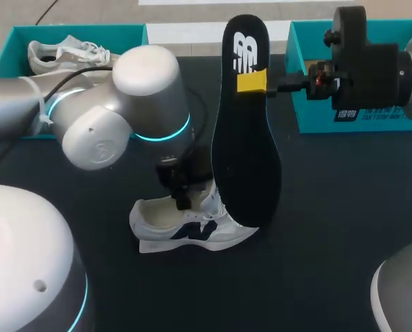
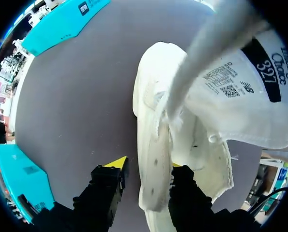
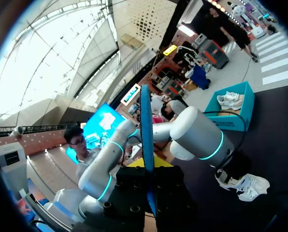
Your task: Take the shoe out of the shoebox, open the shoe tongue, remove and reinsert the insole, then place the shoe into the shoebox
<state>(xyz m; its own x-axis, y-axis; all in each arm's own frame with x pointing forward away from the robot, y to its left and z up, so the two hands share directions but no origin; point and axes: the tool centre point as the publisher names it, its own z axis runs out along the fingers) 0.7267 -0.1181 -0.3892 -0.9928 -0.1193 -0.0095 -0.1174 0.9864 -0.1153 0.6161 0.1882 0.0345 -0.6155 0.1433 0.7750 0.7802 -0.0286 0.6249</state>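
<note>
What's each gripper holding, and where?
Right gripper: the insole, pinched near its heel end. Left gripper: nothing; open fingers straddle a side wall of the shoe.

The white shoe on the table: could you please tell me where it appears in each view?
Head view: shoe lies low centre, under the left gripper.
Left wrist view: shoe between that gripper's fingers.
Right wrist view: shoe on the table, to the right of that gripper.
Shared landmark: the left gripper.

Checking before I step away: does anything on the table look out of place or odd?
Only the insole: it is out of the shoe, held upright in the air by the right gripper.
</note>
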